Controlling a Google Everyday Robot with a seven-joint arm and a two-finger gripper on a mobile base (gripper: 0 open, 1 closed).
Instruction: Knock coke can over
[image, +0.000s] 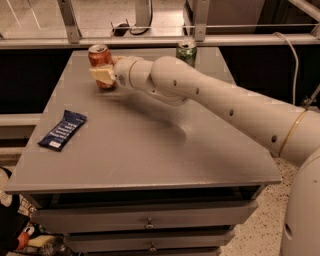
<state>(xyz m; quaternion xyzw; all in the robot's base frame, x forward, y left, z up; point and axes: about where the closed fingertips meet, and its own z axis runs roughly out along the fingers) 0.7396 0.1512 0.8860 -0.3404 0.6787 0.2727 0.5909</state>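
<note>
The coke can, red with a silver top, stands upright near the far left corner of the grey table. My gripper is right at the can's lower half, touching or nearly touching it from the front and right. The gripper covers the can's lower part. My white arm reaches in from the right across the table.
A green drink can stands at the far edge, behind the arm. A dark blue snack packet lies flat at the table's left. Metal railings run behind the table. Drawers sit under the front edge.
</note>
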